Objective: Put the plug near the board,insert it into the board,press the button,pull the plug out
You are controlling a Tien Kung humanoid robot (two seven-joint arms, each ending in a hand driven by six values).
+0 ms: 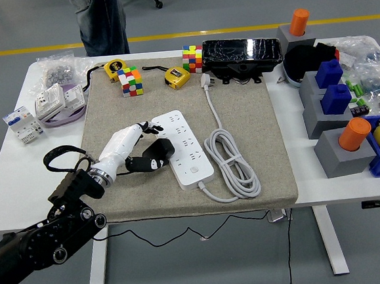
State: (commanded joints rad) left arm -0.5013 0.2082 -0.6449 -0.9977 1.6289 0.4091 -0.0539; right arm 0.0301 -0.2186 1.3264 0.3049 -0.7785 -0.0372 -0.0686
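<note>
The left arm (46,235) is black, built of jointed segments with round silver fasteners and a looped black cable near the wrist. A ribbed silver collar joins it to the left hand (133,150), which has a white shell and black fingers (153,162).

One view only — a head camera set high on the robot's side, facing forward and down. It takes in the whole white table (10,195) from its near edge to the floor beyond — not close.
</note>
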